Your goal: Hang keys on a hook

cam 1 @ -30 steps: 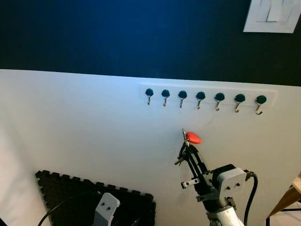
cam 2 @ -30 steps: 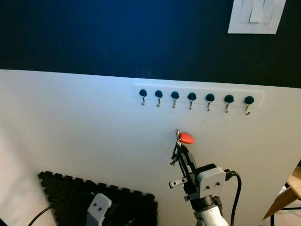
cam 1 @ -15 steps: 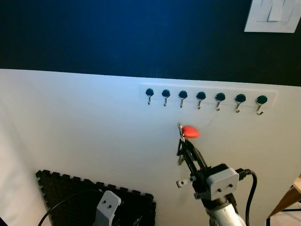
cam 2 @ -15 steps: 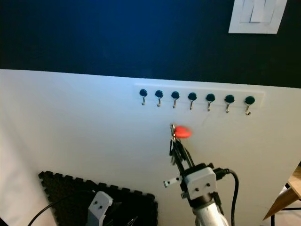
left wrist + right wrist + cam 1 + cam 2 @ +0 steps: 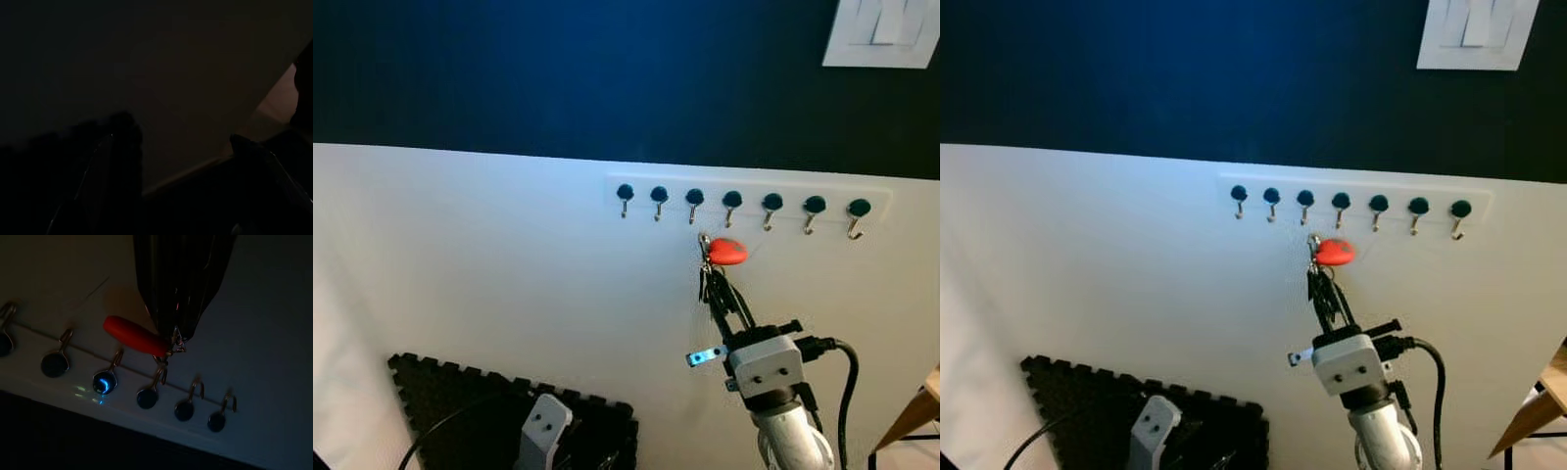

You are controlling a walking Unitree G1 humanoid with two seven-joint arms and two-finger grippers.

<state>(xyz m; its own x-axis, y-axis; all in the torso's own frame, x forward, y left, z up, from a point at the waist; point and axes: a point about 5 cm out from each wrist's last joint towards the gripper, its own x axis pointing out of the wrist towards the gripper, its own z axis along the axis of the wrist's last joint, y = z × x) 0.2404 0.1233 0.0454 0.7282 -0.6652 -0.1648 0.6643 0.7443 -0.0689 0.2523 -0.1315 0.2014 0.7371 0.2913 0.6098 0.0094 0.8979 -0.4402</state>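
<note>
A white rail (image 5: 744,191) with several dark-capped metal hooks runs along the white wall panel. My right gripper (image 5: 710,284) is raised just below the rail, shut on a bunch of keys with a red fob (image 5: 727,252). The key ring (image 5: 705,242) sticks up above the fingertips, right under the third hook from the left (image 5: 694,200). In the right wrist view the red fob (image 5: 134,336) lies just short of the rail and the ring (image 5: 164,361) is close to one hook (image 5: 161,377); whether they touch is unclear. My left arm (image 5: 540,431) hangs low.
A black foam mat (image 5: 489,401) lies at lower left. A white light switch plate (image 5: 881,34) is on the dark blue wall at upper right. A wooden furniture corner (image 5: 915,411) shows at the lower right edge.
My right gripper has risen with the keys toward the rail; the red fob went from well below the hooks to just under them, after swinging slightly left.
</note>
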